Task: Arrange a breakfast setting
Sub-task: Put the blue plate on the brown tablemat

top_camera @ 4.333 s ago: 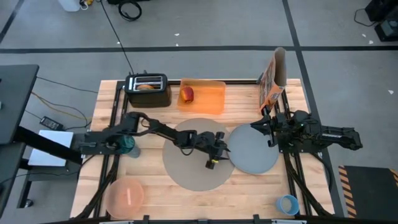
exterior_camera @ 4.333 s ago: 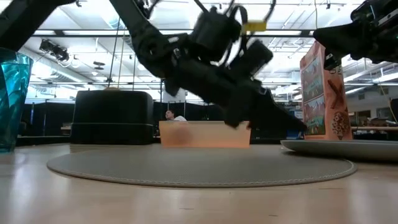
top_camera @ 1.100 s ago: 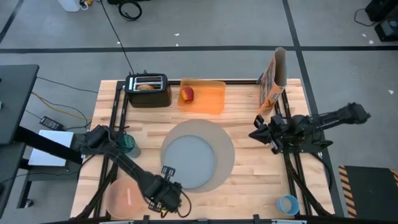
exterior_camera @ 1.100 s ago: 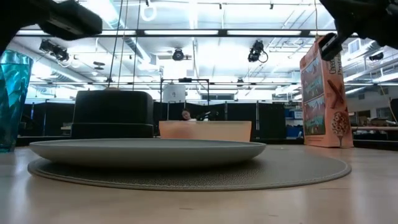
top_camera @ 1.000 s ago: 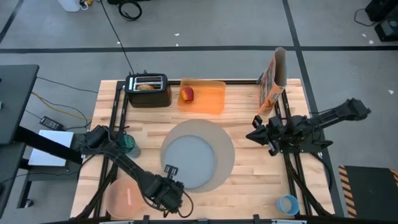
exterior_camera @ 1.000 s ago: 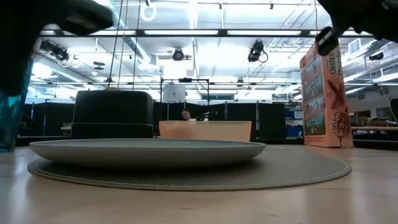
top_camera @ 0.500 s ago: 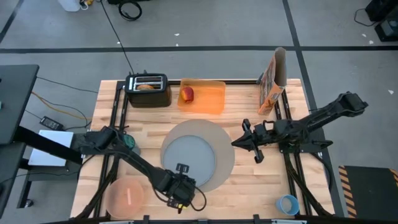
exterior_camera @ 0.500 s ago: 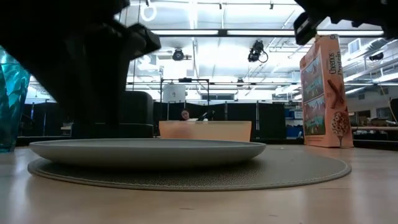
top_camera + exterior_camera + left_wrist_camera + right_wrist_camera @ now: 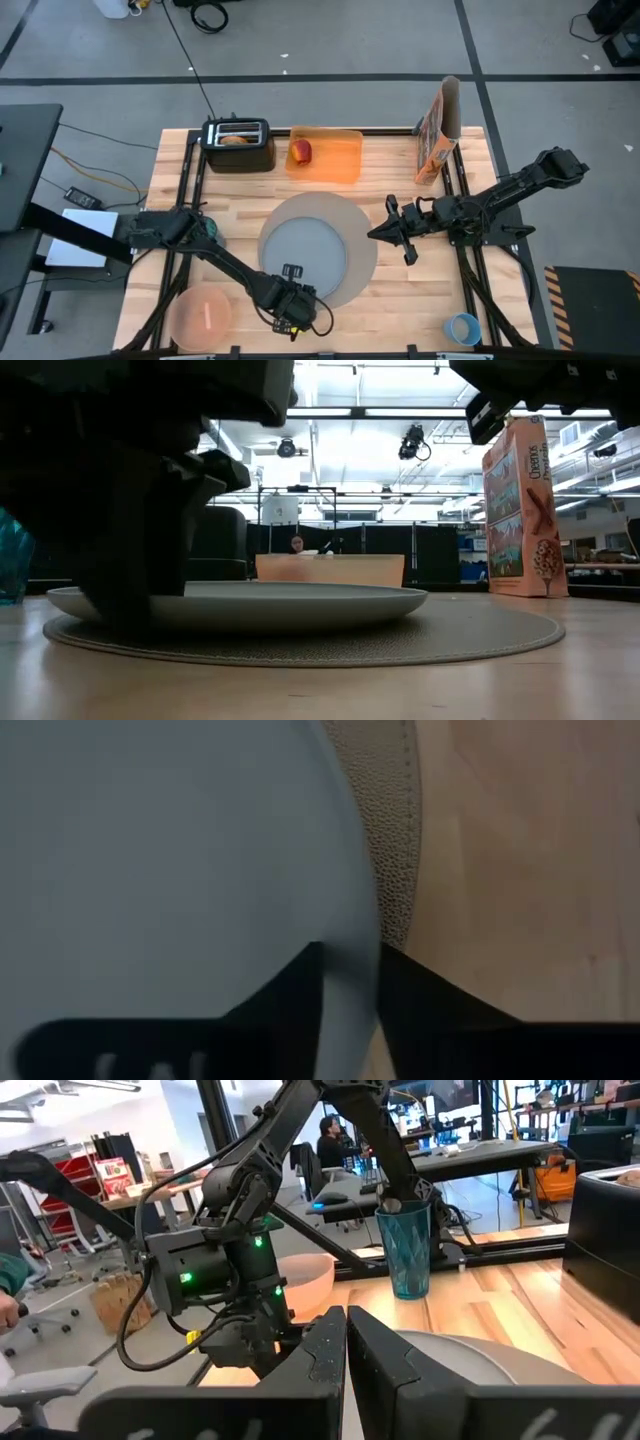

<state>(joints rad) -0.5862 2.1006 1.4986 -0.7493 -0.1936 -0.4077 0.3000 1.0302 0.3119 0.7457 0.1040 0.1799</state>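
Observation:
The grey plate (image 9: 303, 257) lies on the round taupe mat (image 9: 355, 225) at the table's middle. My left gripper (image 9: 291, 297) stands at the plate's near rim, shut on it; it also shows in the low view (image 9: 130, 590). My right gripper (image 9: 382, 232) is shut and empty, above the mat's right edge. The pale pink bowl (image 9: 203, 315) stands at the near left. The small blue cup (image 9: 462, 328) stands at the near right. The red apple (image 9: 301, 151) lies in the orange tray (image 9: 340, 158). The bagel (image 9: 236, 140) sticks out of the black toaster (image 9: 238, 148). I see no spoon. My left gripper has the plate's near rim (image 9: 350, 935) between its two fingers (image 9: 290, 995), one over the plate's inside and one outside it over the mat. The fingers come from above, pointing down. The plate lies flat on the mat.
A cereal box (image 9: 437, 130) stands upright at the far right. A teal glass (image 9: 205, 228) stands at the left, beside my left arm. Bare wood lies right of the mat and along the near edge.
My left gripper has gone from over the mat toward the table's left and near edges, to the plate's near rim. My right gripper has gone toward the table's left edge, to the mat's right edge. The plate has moved left, onto the mat.

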